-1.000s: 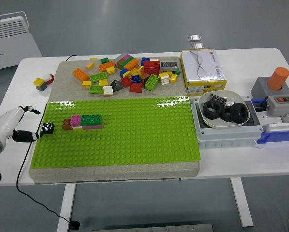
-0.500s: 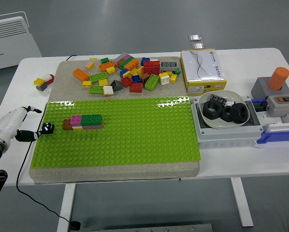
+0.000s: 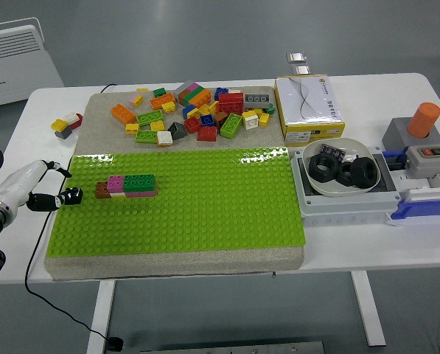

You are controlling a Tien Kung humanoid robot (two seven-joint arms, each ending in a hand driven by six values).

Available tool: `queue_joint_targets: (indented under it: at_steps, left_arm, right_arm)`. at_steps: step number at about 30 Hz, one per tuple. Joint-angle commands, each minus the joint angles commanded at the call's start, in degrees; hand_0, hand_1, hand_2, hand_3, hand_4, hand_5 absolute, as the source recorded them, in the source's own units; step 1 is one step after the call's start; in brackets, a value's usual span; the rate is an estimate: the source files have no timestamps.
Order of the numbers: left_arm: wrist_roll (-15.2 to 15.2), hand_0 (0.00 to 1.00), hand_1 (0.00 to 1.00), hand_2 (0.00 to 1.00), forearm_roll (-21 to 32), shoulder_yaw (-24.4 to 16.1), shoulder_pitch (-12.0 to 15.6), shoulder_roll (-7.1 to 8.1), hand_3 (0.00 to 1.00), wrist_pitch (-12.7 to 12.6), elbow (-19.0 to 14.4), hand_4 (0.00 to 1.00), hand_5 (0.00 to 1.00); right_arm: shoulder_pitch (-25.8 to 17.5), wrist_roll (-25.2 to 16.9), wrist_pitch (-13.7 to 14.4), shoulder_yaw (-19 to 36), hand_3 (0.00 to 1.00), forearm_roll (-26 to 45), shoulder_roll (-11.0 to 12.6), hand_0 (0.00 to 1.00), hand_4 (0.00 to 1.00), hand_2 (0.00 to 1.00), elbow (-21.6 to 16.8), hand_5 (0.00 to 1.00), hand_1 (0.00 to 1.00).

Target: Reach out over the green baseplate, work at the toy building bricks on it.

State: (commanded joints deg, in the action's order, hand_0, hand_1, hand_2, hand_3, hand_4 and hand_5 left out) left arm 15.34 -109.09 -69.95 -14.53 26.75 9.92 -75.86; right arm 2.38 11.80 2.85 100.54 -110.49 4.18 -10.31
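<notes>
our left hand [image 3: 29,186] has crept upward, fingers [image 3: 49,200] touching a black brick [image 3: 73,195] at the baseplate [image 3: 183,214] edge, already in place.

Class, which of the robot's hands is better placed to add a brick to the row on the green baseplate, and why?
Left. The left hand is at the baseplate left edge, touching a black brick close to the brick row. No right hand is in view.

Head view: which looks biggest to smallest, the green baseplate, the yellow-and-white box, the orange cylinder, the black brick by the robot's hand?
1. Green baseplate
2. Yellow-and-white box
3. Orange cylinder
4. Black brick by the left hand

The gaps look clear despite differing distance from the camera.
</notes>
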Motion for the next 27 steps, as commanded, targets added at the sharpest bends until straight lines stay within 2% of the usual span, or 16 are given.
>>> queue_joint_targets:
  at_steps: [4, 7, 10, 12, 16, 17, 21, 23, 27]
  left_arm:
    - [0.5, 0.977, 0.956, 0.928, 3.4, 4.6, -2.3, 4.67, 0.632, 1.3, -0.4, 0.611, 0.002]
    - [0.6, 0.979, 0.962, 0.951, 4.5, 6.1, -3.1, 6.31, 0.641, 1.5, -0.6, 0.606, 0.002]
    - [0.7, 0.979, 0.962, 0.951, 5.0, 6.0, -2.8, 6.84, 0.641, 1.7, -1.0, 0.606, 0.002]
    - [0.7, 0.980, 0.964, 0.959, 5.1, 5.9, -2.7, 6.88, 0.679, 1.9, -1.1, 0.607, 0.002]
    - [0.9, 0.980, 0.964, 0.959, 5.6, 7.0, -3.6, 7.30, 0.679, 2.6, -0.7, 0.607, 0.002]
    - [1.0, 0.982, 0.958, 0.951, 5.8, 7.5, -4.1, 7.60, 0.629, 2.8, -0.6, 0.585, 0.002]
    - [1.1, 0.982, 0.958, 0.951, 6.1, 8.0, -5.3, 8.09, 0.629, 2.8, -0.6, 0.585, 0.002]
    - [1.1, 0.981, 0.959, 0.943, 6.1, 7.7, -5.6, 7.98, 0.589, 2.6, -0.7, 0.575, 0.002]
    - [0.9, 0.981, 0.959, 0.943, 5.8, 6.9, -5.6, 7.22, 0.589, 1.9, -0.8, 0.575, 0.002]
  right_arm:
    - [0.2, -0.2, 0.0, 0.3, 0.792, -0.1, 0.6, 0.690, 0.853, 0.772, 0.0, 0.998, 0.713]
    - [0.3, -0.3, -0.1, 0.9, 0.792, -0.6, 0.9, 0.690, 0.852, 0.769, 0.0, 0.998, 0.711]
    - [0.3, -0.4, -0.2, 1.3, 0.792, -1.1, 1.1, 0.690, 0.852, 0.769, 0.0, 0.998, 0.711]
    - [0.3, -0.4, -0.2, 1.4, 0.793, -1.2, 1.1, 0.691, 0.851, 0.768, 0.0, 0.998, 0.711]
    - [0.5, -0.3, -0.2, 1.4, 0.793, -1.5, 0.9, 0.691, 0.851, 0.768, 0.0, 0.998, 0.711]
    - [0.6, -0.3, -0.1, 1.2, 0.794, -1.4, 0.8, 0.691, 0.850, 0.772, 0.0, 0.998, 0.711]
    - [0.7, -0.2, 0.0, 0.5, 0.794, -0.9, 0.4, 0.691, 0.850, 0.772, 0.0, 0.998, 0.711]
    - [0.7, -0.1, 0.0, 0.3, 0.795, -0.8, 0.2, 0.692, 0.849, 0.776, 0.0, 0.998, 0.715]
    - [0.7, -0.1, 0.1, 0.0, 0.795, -0.5, -0.2, 0.692, 0.849, 0.776, 0.0, 0.998, 0.715]
